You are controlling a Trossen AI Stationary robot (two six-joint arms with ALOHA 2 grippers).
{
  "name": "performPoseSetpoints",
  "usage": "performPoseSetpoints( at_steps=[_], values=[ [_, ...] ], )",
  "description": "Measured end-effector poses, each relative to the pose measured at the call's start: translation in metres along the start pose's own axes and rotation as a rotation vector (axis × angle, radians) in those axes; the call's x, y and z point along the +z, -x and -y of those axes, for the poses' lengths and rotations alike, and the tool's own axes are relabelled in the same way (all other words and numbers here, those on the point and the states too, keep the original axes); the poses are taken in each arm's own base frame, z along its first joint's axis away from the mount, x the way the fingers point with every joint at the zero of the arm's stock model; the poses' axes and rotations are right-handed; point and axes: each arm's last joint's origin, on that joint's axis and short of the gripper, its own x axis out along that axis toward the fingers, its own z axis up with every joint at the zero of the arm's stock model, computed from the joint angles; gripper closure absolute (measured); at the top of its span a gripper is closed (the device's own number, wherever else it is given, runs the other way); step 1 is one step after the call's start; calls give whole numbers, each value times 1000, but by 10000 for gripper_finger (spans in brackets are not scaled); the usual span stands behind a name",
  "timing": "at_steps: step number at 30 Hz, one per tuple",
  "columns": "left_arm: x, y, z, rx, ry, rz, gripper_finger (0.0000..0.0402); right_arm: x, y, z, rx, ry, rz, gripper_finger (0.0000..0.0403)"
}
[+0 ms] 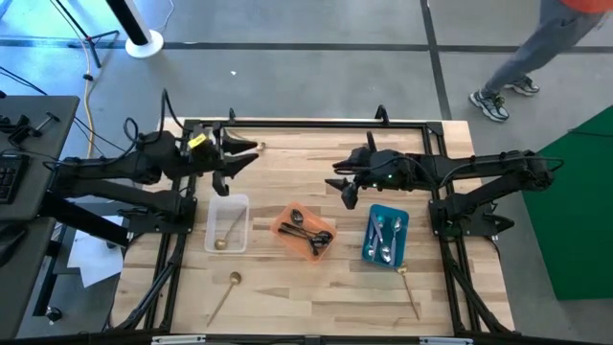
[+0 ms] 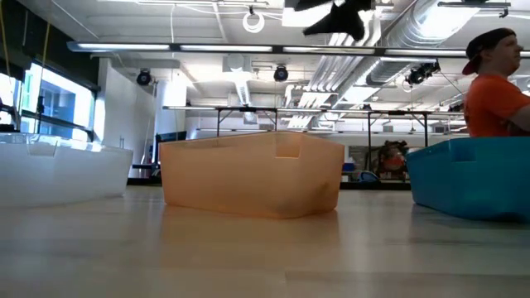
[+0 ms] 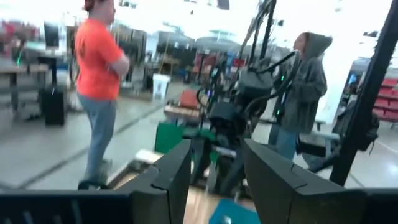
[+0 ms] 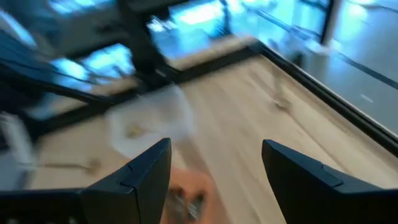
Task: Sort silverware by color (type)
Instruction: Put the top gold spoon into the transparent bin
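Three trays stand in a row on the wooden table. The clear tray [image 1: 227,222] has a gold spoon [image 1: 220,242] lying in it. Dark spoons [image 1: 311,235] lie in the orange tray [image 1: 287,222], and silver spoons [image 1: 383,238] lie in the blue tray [image 1: 372,251]. Three more gold spoons lie flat on the table, one [image 1: 228,285] near the front left, one [image 1: 407,286] just below the blue tray and one near the far edge. My left gripper [image 1: 247,155] [image 3: 217,149] is raised above the table behind the clear tray, open and empty. My right gripper [image 1: 340,182] [image 4: 214,149] hovers behind the orange and blue trays, open and empty.
A black frame rail [image 1: 306,123] runs along the table's far edge. Bare wood lies along the near edge around two of the loose spoons. A person [image 1: 512,72] stands on the floor beyond the far right corner, and people [image 3: 99,74] stand past the table's right side.
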Motion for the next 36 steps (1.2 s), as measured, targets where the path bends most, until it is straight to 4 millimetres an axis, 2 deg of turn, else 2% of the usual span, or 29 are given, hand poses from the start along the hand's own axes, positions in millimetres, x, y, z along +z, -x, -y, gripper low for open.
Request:
performPoseSetpoints(
  at_steps=[3,6,10,15,36],
  values=[
    [-2,0,2,-33,-7,53,266,10,4,-7,115,15,86,167],
    [-15,2,3,-53,8,41,266,16,11,-14,192,48,139,167],
    [-31,3,4,-66,41,13,266,19,21,-17,220,79,172,167],
    [-45,0,4,-62,-21,-35,266,23,26,-18,228,108,216,167],
    [-46,-1,4,-61,-28,-36,266,24,26,-17,226,105,223,167]
  ],
)
